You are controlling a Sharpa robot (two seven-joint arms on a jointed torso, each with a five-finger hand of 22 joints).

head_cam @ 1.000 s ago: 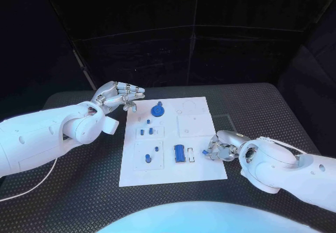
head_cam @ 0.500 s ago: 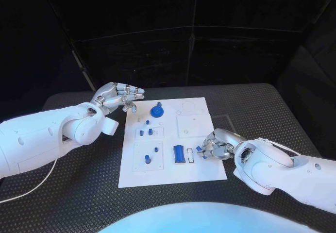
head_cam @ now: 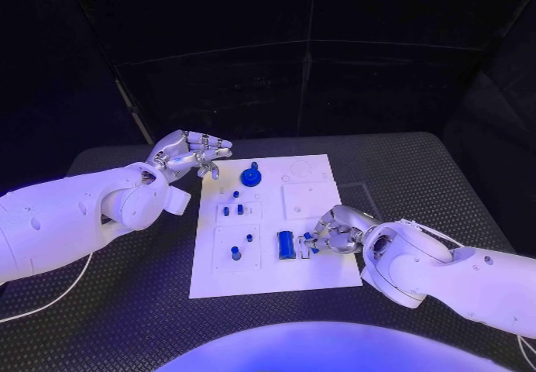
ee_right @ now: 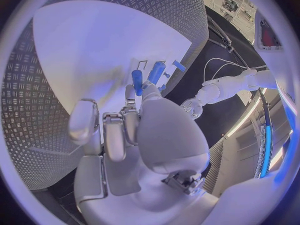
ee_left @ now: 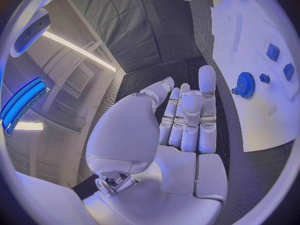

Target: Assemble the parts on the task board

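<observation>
Head view shows the right hand point(head_cam: 338, 231) low over the task board point(head_cam: 276, 225), its fingers point(head_cam: 324, 236) pinching a small blue part point(head_cam: 310, 245) just beside the blue cylinders point(head_cam: 287, 245) seated in the board. Left hand point(head_cam: 187, 153) hovers at the board's far corner, fingers curled loosely around nothing, a blue gear point(head_cam: 252, 177) just beyond them.

White task board point(head_cam: 318, 275), blue parts point(head_cam: 252, 177) — black diamond-pattern table point(head_cam: 435, 170), silver hands point(head_cam: 187, 153).
</observation>
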